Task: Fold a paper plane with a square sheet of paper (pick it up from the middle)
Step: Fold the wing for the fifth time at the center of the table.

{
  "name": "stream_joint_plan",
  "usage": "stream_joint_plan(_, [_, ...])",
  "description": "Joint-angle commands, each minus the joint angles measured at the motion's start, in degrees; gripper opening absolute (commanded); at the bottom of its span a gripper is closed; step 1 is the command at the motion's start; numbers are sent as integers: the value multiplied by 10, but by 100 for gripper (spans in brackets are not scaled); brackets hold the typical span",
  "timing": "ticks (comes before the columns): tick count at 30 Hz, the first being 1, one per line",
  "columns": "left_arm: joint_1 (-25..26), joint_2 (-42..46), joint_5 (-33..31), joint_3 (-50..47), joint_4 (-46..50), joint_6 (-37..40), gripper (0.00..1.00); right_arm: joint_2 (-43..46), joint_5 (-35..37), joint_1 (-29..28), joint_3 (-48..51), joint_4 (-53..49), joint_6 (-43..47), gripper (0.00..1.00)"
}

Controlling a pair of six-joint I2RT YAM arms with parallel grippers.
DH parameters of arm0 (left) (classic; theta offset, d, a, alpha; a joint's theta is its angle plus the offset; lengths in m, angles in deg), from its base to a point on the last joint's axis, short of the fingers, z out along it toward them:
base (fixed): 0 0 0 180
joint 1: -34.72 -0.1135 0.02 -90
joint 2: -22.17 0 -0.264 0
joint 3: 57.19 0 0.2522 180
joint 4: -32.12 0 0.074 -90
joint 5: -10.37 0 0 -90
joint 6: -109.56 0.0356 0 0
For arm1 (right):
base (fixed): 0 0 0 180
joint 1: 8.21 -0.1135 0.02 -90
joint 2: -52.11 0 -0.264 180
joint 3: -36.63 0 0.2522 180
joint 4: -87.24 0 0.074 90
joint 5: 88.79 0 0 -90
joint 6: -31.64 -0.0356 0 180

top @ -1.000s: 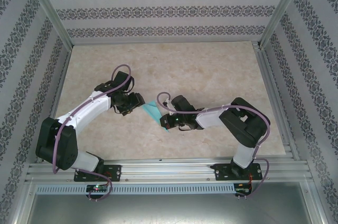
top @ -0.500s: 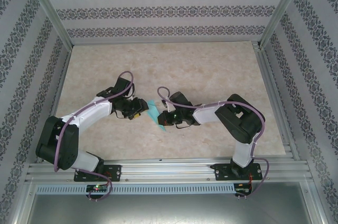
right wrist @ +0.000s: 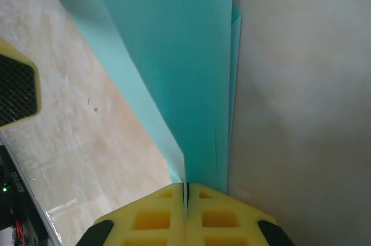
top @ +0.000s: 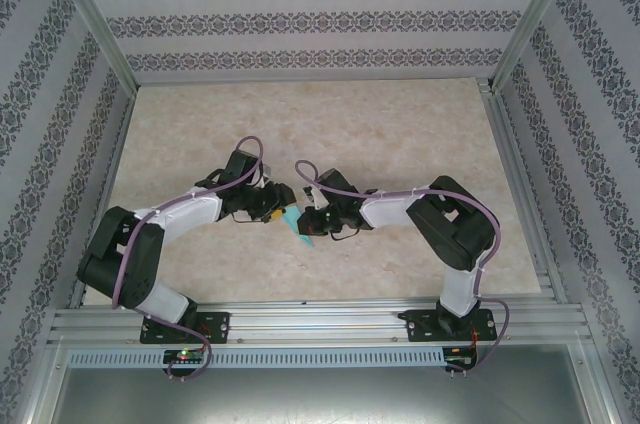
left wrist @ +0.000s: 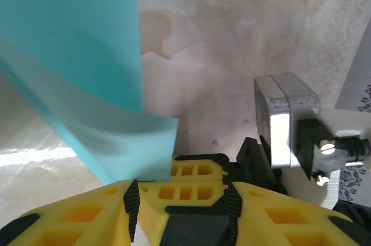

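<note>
At the near edge of the counter (top: pixel 420 274), both arms are reaching inward from their bases on the metal rail (top: pixel 320 319), and their jaws are coming together just short of the counter's middle. The right gripper (right wrist: pixel 186 187) is pressing its yellow fingers fully together on the turquoise sheet (right wrist: pixel 174 54), which is folded into overlapping layers. The paper is running away from the fingertips as a long strip, with a thinner flap peeling off along one side. The left gripper (left wrist: pixel 181 191) is standing partly open, with its ribbed pads (left wrist: pixel 132 208) well apart and clamping nothing. A lower corner of the sheet is hanging just beyond one of its fingertips and curling up and away. From above, the sheet is showing as a small turquoise sliver between the two grippers. Farther back, the bare marbled counter is stretching away to the patterned walls (top: pixel 300 19).
</note>
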Motion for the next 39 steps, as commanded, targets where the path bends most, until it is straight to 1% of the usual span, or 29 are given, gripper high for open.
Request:
stream_joint_plan(1, [9,-14,9,-1,-47,-11,47,-18,8,-8,-7,-39,-12,6])
stream_joint_plan(5, [10,-17,13,-4,-51,-9,47,-19,13,-6,-3,-39,-24,7])
stream_joint_plan(10, [11,-12,10,-11,-46,-1,48,-26,8,-5,14,-11,-50,9])
stream_joint_plan(18, [12,-30,27,-13,-74,-1,48,-40,9,-2,28,13,-65,9])
stream_joint_plan(22, [12,-44,32,-7,-100,-5,49,-37,12,-1,31,13,-59,9])
stream_joint_plan(26, [12,-62,22,9,-82,6,49,-33,14,-1,35,15,-58,10])
stream_joint_plan(32, [12,-98,4,18,-80,5,48,-22,15,-1,38,20,-53,11])
stream_joint_plan(36, [12,-112,5,20,-89,-5,48,-11,28,-2,37,1,-34,12])
stream_joint_plan(39, [12,-110,2,26,-72,-3,48,-8,34,-3,34,-15,-23,12])
